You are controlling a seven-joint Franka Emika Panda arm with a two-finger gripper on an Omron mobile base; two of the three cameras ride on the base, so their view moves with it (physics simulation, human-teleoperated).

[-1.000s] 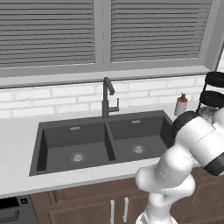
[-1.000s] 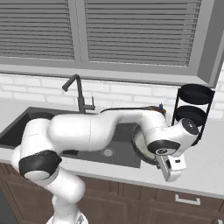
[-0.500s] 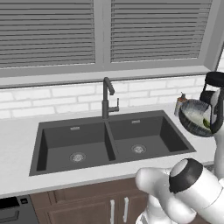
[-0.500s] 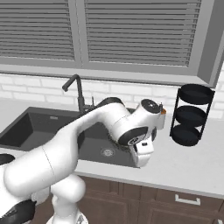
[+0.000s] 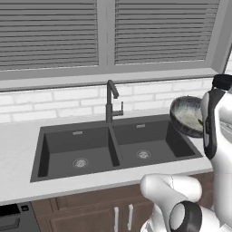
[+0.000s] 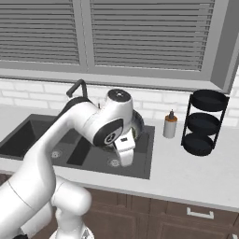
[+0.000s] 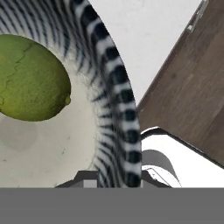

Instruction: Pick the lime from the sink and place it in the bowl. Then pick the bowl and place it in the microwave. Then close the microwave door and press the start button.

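Dark grey composite forms the sink, a double basin set in the pale counter; both basins hold nothing but their steel drains, consistent with the lime having already been taken out. The faucet stands at twelve o'clock of the divider.

The bowl is off the counter, carried in the air at about three o'clock of the right basin and tipped so its pale interior faces the left base camera. Judgement: it is held at the rim because a wide shallow bowl offers no other purchase for a two-finger gripper.

The gripper sits at the bowl's rim in the hand view, the streaked wall rising directly above the fingertips. It appears clamped on that rim, since the bowl hangs unsupported, though the pads themselves are largely hidden.

The lime rests inside the bowl, at about ten o'clock of the hand view, against the pale floor. Judgement: the tilt risks it rolling towards the lower wall during transport.

A three-tier black rack and a small bottle stand on the counter, well apart from the bowl.

Step in hand, as judged: carrying the loaded bowl towards the microwave.
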